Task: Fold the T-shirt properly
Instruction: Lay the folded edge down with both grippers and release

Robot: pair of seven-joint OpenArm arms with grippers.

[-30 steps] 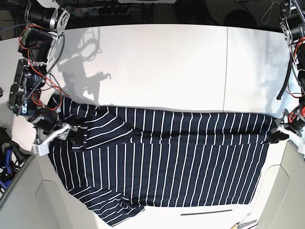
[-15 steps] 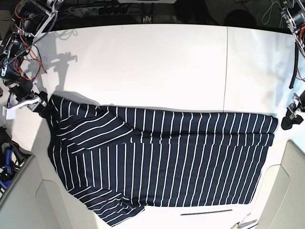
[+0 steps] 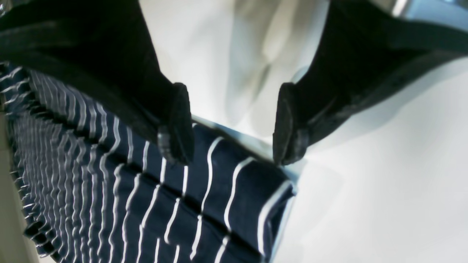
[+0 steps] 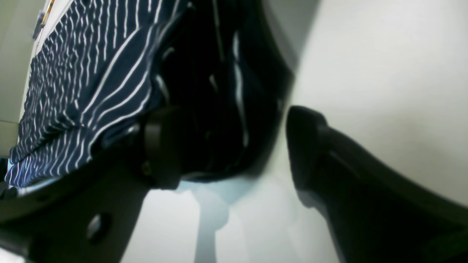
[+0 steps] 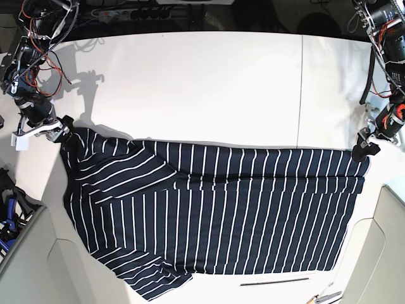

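White table w/ thin dark rod near front edge.

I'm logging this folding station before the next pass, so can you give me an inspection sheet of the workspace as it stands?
Surface: white table, bare beyond the shirt.
Job's things: dark navy T-shirt with thin white stripes lies spread flat, its top part folded over in a band; near edge reaches the table's front.
Clutter: thin dark rod by the front edge; small tools at the front corner.
Grippers: left gripper open, jaws over the shirt's corner edge; right gripper open, shirt edge between its jaws, not pinched.
Cables: red and black wires on the right arm; black cable by the left arm.
Surroundings: pale panels at both front corners.
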